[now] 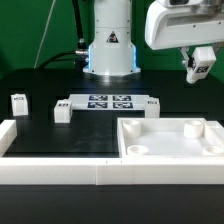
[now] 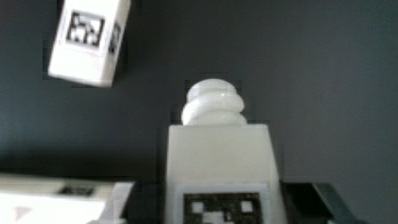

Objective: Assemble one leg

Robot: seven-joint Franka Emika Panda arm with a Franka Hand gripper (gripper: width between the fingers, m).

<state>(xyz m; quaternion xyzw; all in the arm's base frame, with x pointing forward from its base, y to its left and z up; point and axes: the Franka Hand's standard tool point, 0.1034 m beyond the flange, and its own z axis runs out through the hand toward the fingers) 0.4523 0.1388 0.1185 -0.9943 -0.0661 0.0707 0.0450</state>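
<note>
1. Spare leg (image 1: 18, 103): exterior view's far left, lying on the dark surface (image 1: 60, 135).
2. Second spare leg (image 1: 62, 110): just beside the marker board (image 1: 107, 102).
3. Panel (image 1: 215, 128): rimmed, flat, front of the exterior view's right.
4. Tool (image 1: 200, 64): upper right, well above the surface. I read it as clamped on the leg (image 1: 203, 72), because the leg hangs in mid-air with nothing beneath it. I cannot make out the fingers themselves.

Handling, my estimate: the leg is light, rigid plastic with smooth faces, so it may slip or twist under a loose hold. The grip belongs on the flat sides of the square body, leaving the rounded tip free.

Exterior view only: the tool's height and where the panel lies. The leg there is a tagged white block.

Wrist view only: the leg (image 2: 222, 150) up close, with its square body, its tag and its stepped tip (image 2: 215, 100). A loose leg (image 2: 89, 40) lies on the surface beyond; I cannot tell which one.
</note>
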